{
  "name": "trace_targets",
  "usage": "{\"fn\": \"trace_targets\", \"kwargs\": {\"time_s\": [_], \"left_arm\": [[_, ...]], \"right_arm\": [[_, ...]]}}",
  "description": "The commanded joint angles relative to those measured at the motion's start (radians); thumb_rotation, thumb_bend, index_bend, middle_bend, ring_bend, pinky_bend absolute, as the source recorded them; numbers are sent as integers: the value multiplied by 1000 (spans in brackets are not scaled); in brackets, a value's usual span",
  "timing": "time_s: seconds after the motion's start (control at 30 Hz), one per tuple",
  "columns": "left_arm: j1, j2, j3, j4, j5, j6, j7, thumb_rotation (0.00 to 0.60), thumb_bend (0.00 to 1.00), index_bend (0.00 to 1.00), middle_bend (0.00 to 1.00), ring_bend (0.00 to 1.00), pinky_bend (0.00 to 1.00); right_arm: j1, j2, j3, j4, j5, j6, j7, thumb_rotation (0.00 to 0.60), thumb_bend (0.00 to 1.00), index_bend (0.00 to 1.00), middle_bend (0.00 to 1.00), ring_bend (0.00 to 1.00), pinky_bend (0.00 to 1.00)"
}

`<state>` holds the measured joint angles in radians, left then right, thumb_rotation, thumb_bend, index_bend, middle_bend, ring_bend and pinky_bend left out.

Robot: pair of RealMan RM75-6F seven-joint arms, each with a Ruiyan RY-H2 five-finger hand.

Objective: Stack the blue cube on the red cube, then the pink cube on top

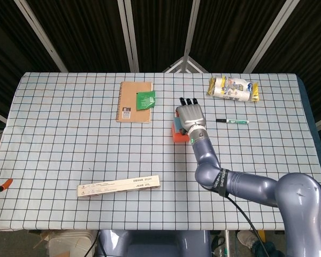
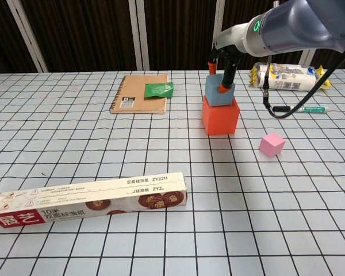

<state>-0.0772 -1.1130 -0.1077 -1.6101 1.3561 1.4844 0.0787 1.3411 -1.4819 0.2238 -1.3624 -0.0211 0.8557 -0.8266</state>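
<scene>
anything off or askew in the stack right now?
Nothing stands out. The blue cube sits level on the red cube, with the right hand gripping it. The pink cube waits upright on the table.

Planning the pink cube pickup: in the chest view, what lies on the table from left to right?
Baking paper box → notebook with green packet on it → red cube carrying the blue cube, held by the right hand → pink cube → marker.
</scene>
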Motion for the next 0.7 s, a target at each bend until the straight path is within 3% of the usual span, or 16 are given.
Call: {"fn": "trace_targets", "kwargs": {"time_s": [0.03, 0.7], "left_arm": [[0, 0, 0, 0, 0, 1, 0, 600, 114, 34, 0, 0, 0], [1, 1, 0, 0, 1, 1, -3, 600, 114, 34, 0, 0, 0]], "right_arm": [[0, 1, 0, -2, 2, 3, -3, 600, 346, 474, 2, 42, 0], [-4, 9, -3, -11, 31, 6, -29, 600, 346, 477, 2, 42, 0]]}}
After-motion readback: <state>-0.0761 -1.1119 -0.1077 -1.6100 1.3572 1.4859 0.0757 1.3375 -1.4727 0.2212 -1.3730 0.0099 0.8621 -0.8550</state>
